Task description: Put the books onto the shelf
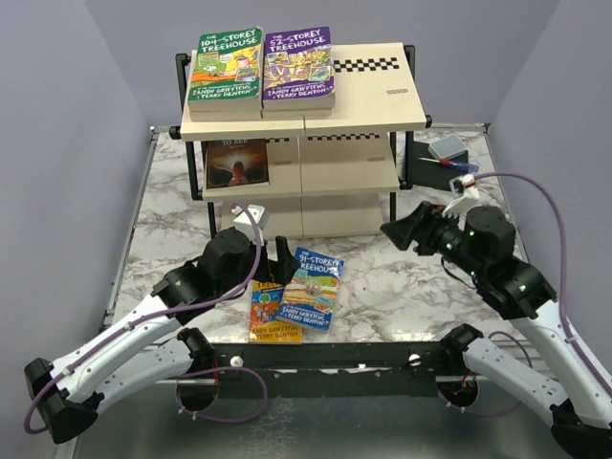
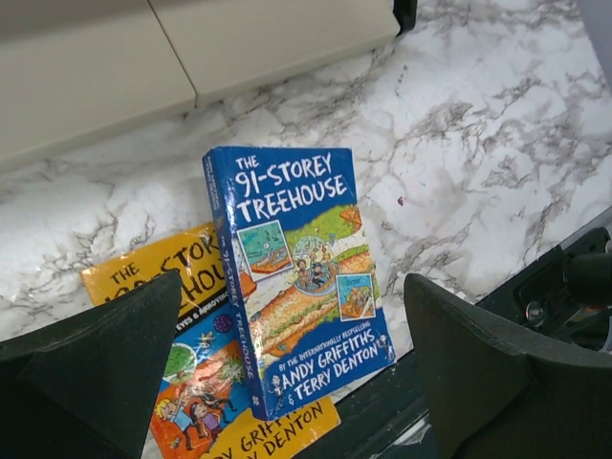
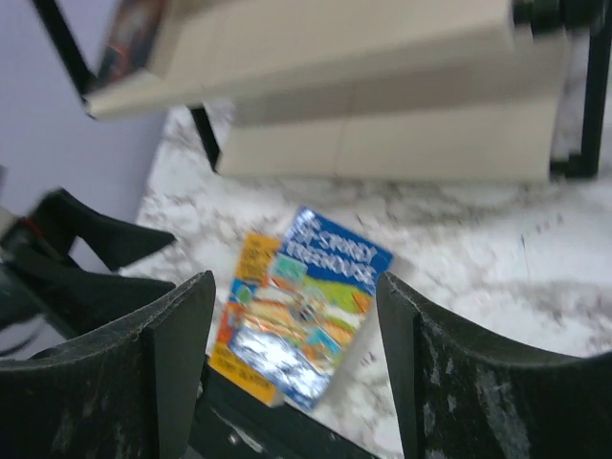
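- The left gripper (image 2: pixel 292 296) hangs with its jaws spread wide and nothing between them, directly over the pair of books at the table's near edge.
- The blue "91-Storey Treehouse" paperback (image 1: pixel 313 287) lies flat, partly on top of a yellow-orange paperback (image 1: pixel 271 316).
- It looks thick and fairly solid, and its glossy cover is probably slippery. A pinch across the long spine edge seems safest.
- The cream three-tier shelf in a black frame (image 1: pixel 382 96) carries a green paperback (image 1: pixel 227 69) and a purple paperback (image 1: pixel 298 65) on top, with a dark-covered book (image 1: pixel 236 163) on the middle tier.
- The right gripper (image 3: pixel 295 296) has its jaws apart and holds nothing, near the shelf's right side.
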Controlling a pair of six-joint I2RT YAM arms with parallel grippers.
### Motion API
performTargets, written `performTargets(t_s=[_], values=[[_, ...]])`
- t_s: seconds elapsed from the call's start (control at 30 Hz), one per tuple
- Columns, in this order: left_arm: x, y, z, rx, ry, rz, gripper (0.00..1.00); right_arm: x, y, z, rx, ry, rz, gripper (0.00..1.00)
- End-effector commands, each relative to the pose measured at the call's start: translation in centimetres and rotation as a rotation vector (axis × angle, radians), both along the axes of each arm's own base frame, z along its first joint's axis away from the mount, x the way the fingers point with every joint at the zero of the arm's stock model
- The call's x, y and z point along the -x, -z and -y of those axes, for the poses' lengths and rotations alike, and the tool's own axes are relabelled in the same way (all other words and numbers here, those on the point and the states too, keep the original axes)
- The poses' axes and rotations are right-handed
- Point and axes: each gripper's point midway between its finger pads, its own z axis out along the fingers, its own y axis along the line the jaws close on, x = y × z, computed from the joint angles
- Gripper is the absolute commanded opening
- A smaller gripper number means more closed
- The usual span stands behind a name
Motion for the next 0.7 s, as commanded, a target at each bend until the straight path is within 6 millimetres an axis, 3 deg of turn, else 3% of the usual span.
performTargets(t_s=[0.0, 0.2, 0.33, 0.67], values=[[0.9, 3.0, 1.4, 0.000, 0.026, -0.148, 0.99, 2.1, 7.3, -0.1, 0.015, -0.023, -0.195, 0.73], [1.5, 7.6, 2.2, -0.033, 0.016, -0.288, 0.99, 3.7, 13.9, -1.8, -0.050, -0.093, -0.347, 0.74], [2.0, 10.1, 2.6, -0.039, 0.022, -0.353, 0.99, 4.4, 17.3, -3.2, -0.098, -0.138, -0.442, 0.74], [2.9, 13.8, 3.7, 0.015, 0.024, -0.452, 0.99, 5.5, 22.1, -5.1, -0.173, -0.221, -0.553, 0.68]])
